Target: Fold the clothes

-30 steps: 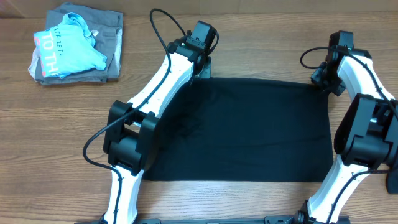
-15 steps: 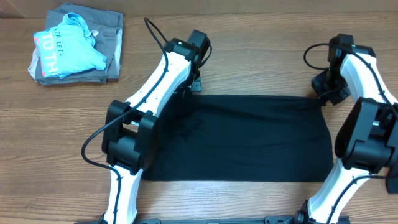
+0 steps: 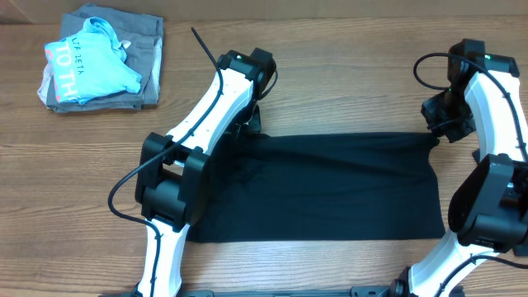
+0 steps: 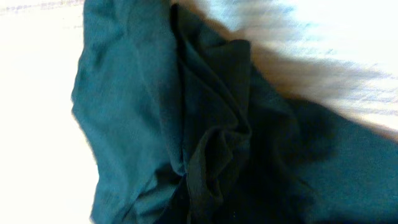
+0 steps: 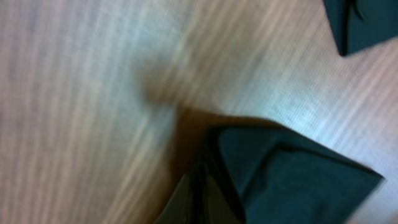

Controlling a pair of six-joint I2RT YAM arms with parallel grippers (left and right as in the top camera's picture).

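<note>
Overhead: the black garment (image 3: 330,190) lies spread across the middle of the table (image 3: 346,49) as a wide dark rectangle. Its near edge is straight and close to my side.

The left gripper (image 3: 251,124) sits at the far left corner of the cloth, and the right gripper (image 3: 436,132) at the far right corner. The far hem runs between the two. The right end of that hem rises to a small peak under the right wrist.

Left claw: closed tight. I cannot see the fingers in its own camera. The black garment (image 4: 155,124) fills that view, bunched into deep folds that converge toward the bottom of the frame, so I read it as pinching the corner.

Right claw: closed tight too. Its camera is blurred. The black garment (image 5: 298,180) shows as a pointed flap with a ridge drawn toward the bottom centre, over bare wood (image 5: 93,93). I read this as a pinch on the corner as well.

At the far left corner of the table, well apart from the work, a light blue shirt (image 3: 91,70) lies crumpled on a grey garment (image 3: 148,58).
</note>
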